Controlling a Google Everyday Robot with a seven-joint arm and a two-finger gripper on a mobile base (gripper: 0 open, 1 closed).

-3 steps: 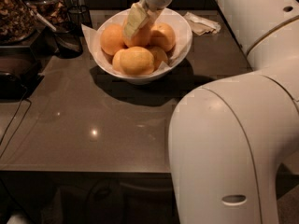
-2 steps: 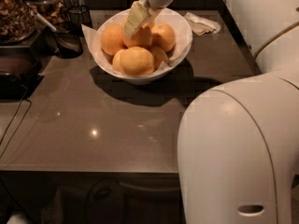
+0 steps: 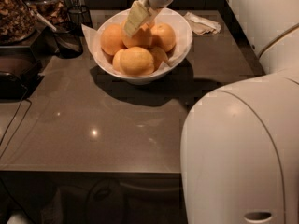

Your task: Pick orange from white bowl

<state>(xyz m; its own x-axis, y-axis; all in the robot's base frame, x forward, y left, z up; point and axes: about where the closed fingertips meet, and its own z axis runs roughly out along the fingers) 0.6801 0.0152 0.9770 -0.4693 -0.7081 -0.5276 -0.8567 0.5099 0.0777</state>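
The white bowl (image 3: 182, 50) stands at the back middle of the dark counter and holds several oranges on a paper lining. My gripper (image 3: 138, 18) reaches down from the top edge of the camera view. It hangs over the bowl's centre, right at the top orange (image 3: 141, 37) of the pile. A big orange (image 3: 136, 60) lies at the front of the bowl, one (image 3: 111, 38) at the left and one (image 3: 163, 36) at the right.
A dark wire-mesh cup (image 3: 69, 40) with a utensil stands left of the bowl. A jar of mixed nuts (image 3: 14, 13) is at the far left. A crumpled napkin (image 3: 202, 23) lies right of the bowl. My white arm body (image 3: 243, 148) fills the lower right.
The gripper stays over the top orange, barely shifted. My arm's white body in the foreground has moved a little to the right.
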